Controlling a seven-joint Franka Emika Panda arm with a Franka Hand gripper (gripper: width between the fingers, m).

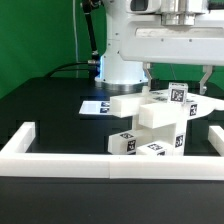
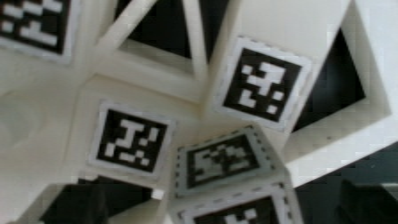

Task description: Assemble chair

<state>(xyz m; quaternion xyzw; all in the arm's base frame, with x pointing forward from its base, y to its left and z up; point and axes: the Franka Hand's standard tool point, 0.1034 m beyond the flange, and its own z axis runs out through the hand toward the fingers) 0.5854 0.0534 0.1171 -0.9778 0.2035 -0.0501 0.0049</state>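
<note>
The white chair parts (image 1: pixel 155 125) lie stacked in a pile at the middle right of the table, each bearing black-and-white tags. A tagged block (image 1: pixel 178 96) stands highest on the pile. My gripper (image 1: pixel 177 78) hangs just above that block, with its two grey fingers (image 1: pixel 148 72) standing wide apart and nothing between them. The wrist view is filled by tagged white slabs and bars (image 2: pixel 249 85) seen from very close. The fingers do not show clearly there.
The marker board (image 1: pixel 98 106) lies flat behind the pile at the exterior view's left. A long white border wall (image 1: pixel 60 155) runs along the front and up both sides. The robot's base (image 1: pixel 118 70) and a dark cable stand at the back.
</note>
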